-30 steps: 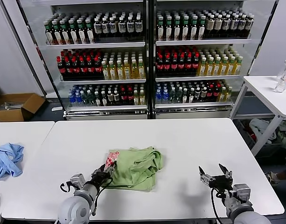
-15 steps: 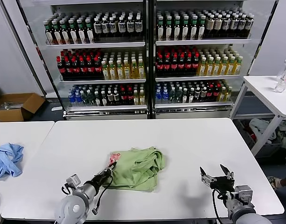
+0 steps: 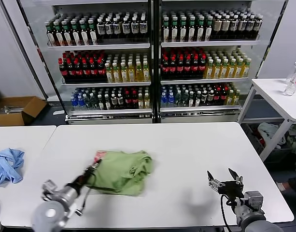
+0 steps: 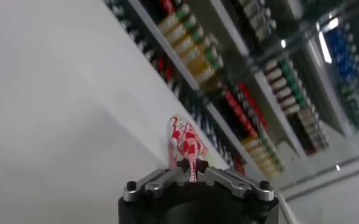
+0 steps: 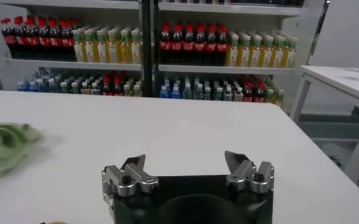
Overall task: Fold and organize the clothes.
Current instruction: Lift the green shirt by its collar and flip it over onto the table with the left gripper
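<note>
Blue garment [image 3: 7,165] lying crumpled at left edge on neighbouring desk [image 3: 27,137]. Bottle-filled cooler [image 3: 152,58] standing across top. Cardboard box [image 3: 15,110] sitting on the floor, mid-left.

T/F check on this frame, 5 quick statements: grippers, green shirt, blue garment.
1. The left gripper is shut on the green shirt at the edge with the red-and-white patch. True.
2. The right gripper is clamped on the shirt. False: it stands open above bare table, apart from the shirt.
3. The shirt lies spread flat with both sleeves out. False: it is folded into a compact, partly rumpled bundle.
4. The light blue garment lies on the separate table on the robot's left. True.
5. The blue garment rests on top of the green shirt. False: they lie on different tables.
</note>
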Tool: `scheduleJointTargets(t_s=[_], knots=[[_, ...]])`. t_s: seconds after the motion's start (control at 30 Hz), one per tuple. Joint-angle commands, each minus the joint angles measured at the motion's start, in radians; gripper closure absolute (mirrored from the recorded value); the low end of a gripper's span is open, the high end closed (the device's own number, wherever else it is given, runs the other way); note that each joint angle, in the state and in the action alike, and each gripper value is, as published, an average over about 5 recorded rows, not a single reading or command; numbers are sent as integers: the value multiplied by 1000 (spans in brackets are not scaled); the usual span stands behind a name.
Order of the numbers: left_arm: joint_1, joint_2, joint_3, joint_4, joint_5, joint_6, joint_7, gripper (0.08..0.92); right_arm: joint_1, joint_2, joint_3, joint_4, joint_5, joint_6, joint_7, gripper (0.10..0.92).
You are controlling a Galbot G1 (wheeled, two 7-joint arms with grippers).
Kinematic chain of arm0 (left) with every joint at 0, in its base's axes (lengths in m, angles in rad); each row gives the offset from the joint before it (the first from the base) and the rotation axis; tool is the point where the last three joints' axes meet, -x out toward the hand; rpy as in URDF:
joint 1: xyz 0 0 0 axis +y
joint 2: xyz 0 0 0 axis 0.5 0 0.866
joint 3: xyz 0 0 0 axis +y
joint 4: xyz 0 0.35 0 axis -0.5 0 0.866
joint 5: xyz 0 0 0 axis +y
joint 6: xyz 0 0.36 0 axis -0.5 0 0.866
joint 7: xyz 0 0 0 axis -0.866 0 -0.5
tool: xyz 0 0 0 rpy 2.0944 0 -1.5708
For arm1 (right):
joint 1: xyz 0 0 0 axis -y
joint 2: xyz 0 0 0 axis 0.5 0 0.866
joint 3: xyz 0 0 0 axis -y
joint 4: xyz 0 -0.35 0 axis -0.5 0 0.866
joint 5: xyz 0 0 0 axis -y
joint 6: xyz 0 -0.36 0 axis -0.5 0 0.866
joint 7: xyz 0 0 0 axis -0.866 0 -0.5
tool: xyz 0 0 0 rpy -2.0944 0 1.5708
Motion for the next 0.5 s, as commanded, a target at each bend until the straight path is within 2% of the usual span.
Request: scheduleJointTargets(t_s=[0.03, 0.13, 0.23, 0.4, 0.5], knots=[[11, 306, -435, -88, -159, 69, -45, 890, 12, 4, -7, 4, 8, 4, -1, 203], [13, 357, -412, -189, -77, 77, -65, 890, 12, 8, -12, 7, 8, 6, -2, 203], [22, 348, -277, -297, 127, 68, -54, 890, 8, 11, -12, 8, 6, 10, -3, 203], [16, 246, 75, -373, 547, 25, -46, 890, 7, 7, -7, 4, 5, 19, -3, 203], [-6, 169, 274, -350, 730, 6, -64, 890, 11, 6, -4, 1, 5, 23, -3, 203]])
